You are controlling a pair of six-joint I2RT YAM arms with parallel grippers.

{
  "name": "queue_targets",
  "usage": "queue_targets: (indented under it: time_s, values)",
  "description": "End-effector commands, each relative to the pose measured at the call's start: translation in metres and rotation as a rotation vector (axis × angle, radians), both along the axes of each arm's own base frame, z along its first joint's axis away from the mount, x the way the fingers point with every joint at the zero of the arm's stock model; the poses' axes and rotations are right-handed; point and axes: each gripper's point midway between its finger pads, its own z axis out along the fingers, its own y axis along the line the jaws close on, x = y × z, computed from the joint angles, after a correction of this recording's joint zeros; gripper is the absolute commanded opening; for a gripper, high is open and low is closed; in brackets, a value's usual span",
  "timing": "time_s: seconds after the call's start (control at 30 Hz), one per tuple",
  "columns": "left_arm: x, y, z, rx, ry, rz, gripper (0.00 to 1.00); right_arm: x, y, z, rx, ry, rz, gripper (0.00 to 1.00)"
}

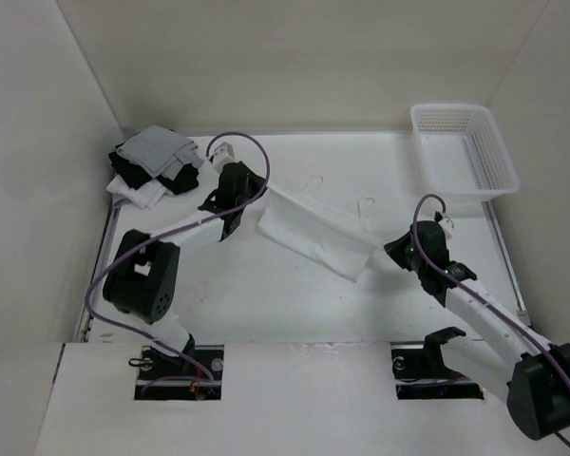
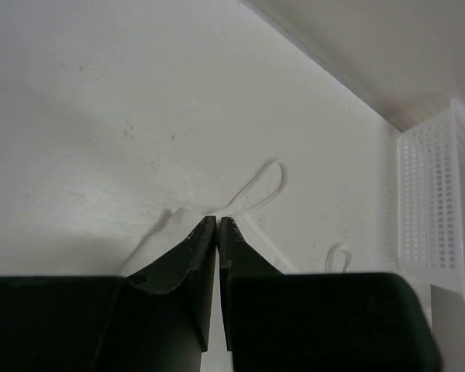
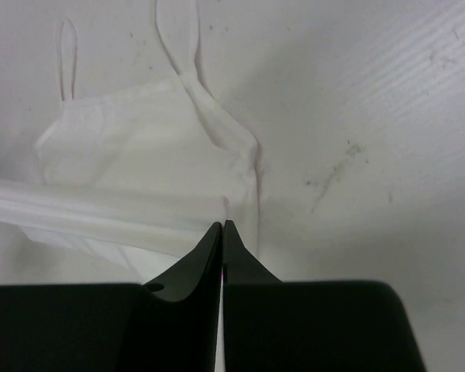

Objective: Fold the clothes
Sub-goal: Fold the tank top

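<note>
Together, left gripper (image 1: 257, 193) and right gripper (image 1: 384, 249) pinch the clothes (image 1: 313, 231); basket (image 1: 456, 107) sits apart.

The clothes (image 1: 315, 236) I'm working with is just one thin, plain white top, sitting mid-table and angled from upper left to lower right. Its near edge is lifted and stretched into a straight band, the rest lies flat. Two skinny string loops (image 1: 365, 205) trail out behind it.
</note>
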Motion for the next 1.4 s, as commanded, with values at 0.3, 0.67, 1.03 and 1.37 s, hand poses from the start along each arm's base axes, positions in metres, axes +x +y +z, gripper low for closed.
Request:
queue_targets:
  time_s: [0.3, 0.67, 1.03, 1.37]
  values:
    - [0.091, -0.018, -0.024, 0.078, -0.001, 0.034, 0.05, 0.088, -0.019, -0.004, -0.018, -0.058, -0.012, 0.03]
    - [0.031, 0.015, -0.016, 0.065, -0.04, 0.048, 0.33, 0.091, 0.003, 0.005, -0.008, -0.128, 0.027, 0.46]
    - [-0.061, -0.002, -0.096, -0.017, 0.112, -0.141, 0.4, -0.018, 0.061, -0.023, 0.009, -0.049, 0.253, 0.17]
    - [-0.049, -0.015, -0.106, -0.061, 0.125, -0.151, 0.38, -0.035, 0.079, -0.045, 0.022, 0.01, 0.295, 0.48]
